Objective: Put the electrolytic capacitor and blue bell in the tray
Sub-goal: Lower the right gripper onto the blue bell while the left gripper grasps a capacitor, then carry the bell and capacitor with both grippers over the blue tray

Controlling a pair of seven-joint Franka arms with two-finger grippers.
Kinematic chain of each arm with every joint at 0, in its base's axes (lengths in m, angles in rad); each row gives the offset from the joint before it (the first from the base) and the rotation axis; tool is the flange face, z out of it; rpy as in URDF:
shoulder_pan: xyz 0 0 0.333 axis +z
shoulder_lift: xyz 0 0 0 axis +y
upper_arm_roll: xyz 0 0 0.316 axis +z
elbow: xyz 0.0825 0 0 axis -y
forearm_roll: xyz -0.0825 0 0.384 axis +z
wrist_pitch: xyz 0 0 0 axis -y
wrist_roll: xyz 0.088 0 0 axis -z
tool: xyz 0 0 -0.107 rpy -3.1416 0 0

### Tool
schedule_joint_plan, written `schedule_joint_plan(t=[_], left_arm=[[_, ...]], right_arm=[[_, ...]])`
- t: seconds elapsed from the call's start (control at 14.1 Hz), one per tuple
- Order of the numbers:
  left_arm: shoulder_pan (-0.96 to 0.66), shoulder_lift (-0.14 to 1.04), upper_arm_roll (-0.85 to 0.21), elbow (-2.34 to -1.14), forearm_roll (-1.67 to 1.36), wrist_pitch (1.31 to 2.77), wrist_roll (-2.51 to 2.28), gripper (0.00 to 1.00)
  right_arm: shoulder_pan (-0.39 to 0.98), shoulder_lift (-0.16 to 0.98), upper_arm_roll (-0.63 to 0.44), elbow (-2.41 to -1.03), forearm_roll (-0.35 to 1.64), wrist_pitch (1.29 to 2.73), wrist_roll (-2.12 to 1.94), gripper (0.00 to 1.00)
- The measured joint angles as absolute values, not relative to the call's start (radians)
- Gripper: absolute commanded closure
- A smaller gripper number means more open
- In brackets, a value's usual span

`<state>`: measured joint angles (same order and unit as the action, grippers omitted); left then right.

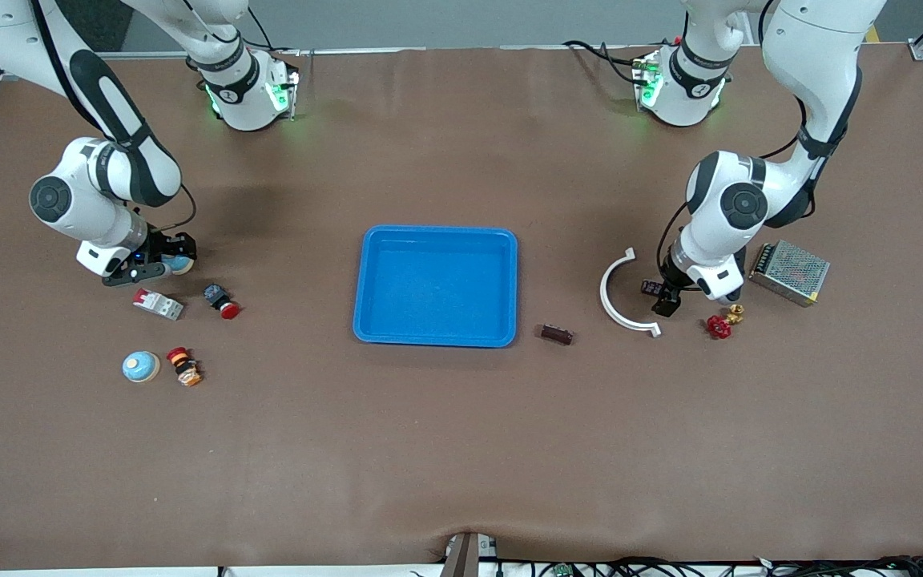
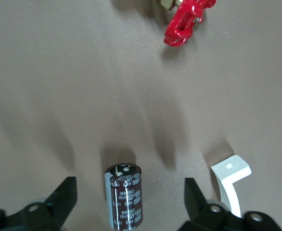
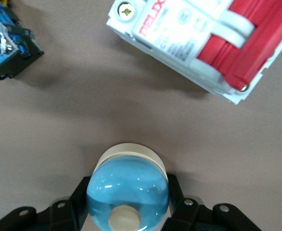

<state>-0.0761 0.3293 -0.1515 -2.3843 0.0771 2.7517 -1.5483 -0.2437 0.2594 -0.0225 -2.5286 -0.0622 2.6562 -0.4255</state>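
The blue tray lies empty at the table's middle. My left gripper is open and low over the table near the left arm's end. Its fingers stand apart on either side of the electrolytic capacitor, a dark brown cylinder lying on the table, without touching it. My right gripper is near the right arm's end, shut on a blue bell with a cream button, its fingers against the dome's sides. That bell also shows in the front view.
A second blue bell, an orange-red part, a red-white circuit breaker and a red push button lie near my right gripper. A white curved bracket, red valve, metal box and dark component lie near my left gripper.
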Motion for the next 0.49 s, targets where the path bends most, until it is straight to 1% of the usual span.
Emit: schedule_joint_plan(t=[0.07,0.14,0.21,0.49], left_arm=[[-0.076,0.330,-0.152,-2.384,0.077,2.752,-1.548,0.66],[-0.077,0.330,-0.152,-2.384,0.077,2.752,-1.548,0.95],[-0.078,0.330,-0.152,-2.384,0.077,2.752,-1.548,1.00],[-0.082,0.340,-0.154,-2.384,0.133,2.753,-1.549,1.00]], right_arm=[[-0.244,0.259,-0.022,-2.529,-0.062,2.656,-0.426,0.57],[-0.244,0.259,-0.022,-2.529,-0.062,2.656,-0.426,0.57],[-0.244,0.259,-0.022,-2.529,-0.062,2.656,-0.426,0.57],[-0.244,0.258,-0.021,-2.523,-0.062,2.651,-0.426,0.57]])
